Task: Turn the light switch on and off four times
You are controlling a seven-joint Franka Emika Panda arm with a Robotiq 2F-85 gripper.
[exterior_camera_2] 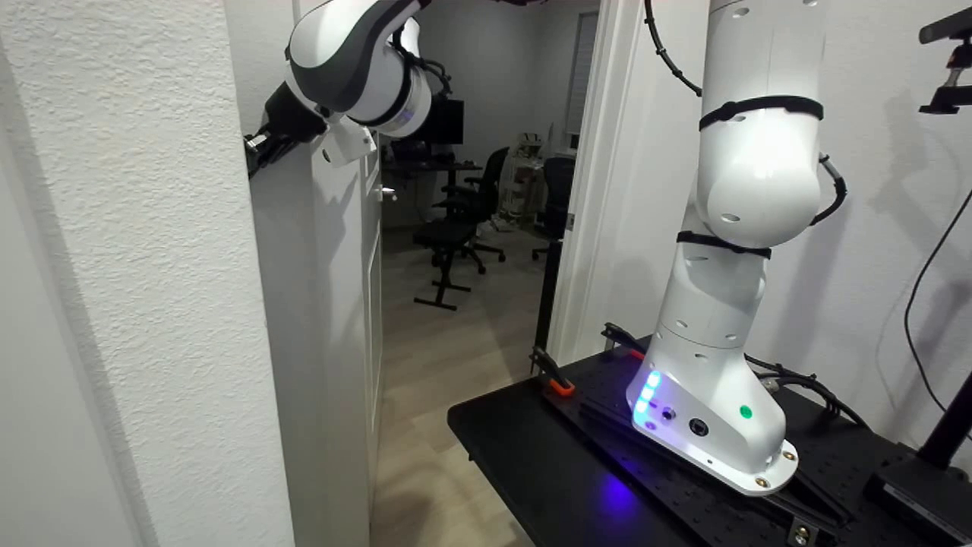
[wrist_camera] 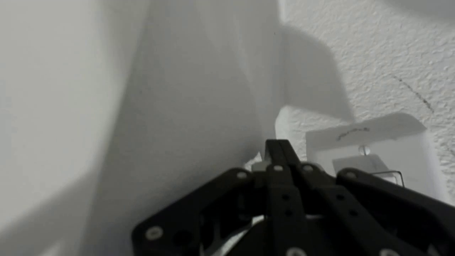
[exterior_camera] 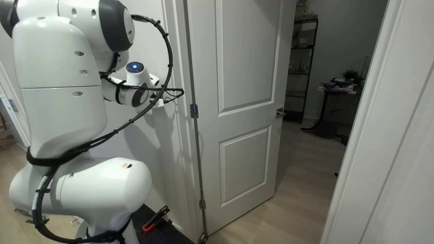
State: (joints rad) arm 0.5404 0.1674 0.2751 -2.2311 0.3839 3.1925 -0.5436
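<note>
The light switch [wrist_camera: 405, 151] is sitting lower right in the wrist view, partly hidden by the jaws, which are resting pressed together, holding nothing. Probably stiff and smooth, it is likely needing light end-pushes, not gripping.

Smooth plastic switch plate [wrist_camera: 387, 153], rough wall [wrist_camera: 384, 60]

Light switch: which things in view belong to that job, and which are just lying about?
For the job: light switch, partly hidden in the wrist view; its wall plate; claw, shut.
Just around: door; dark shelf; office chair; dark bag on the floor.
</note>
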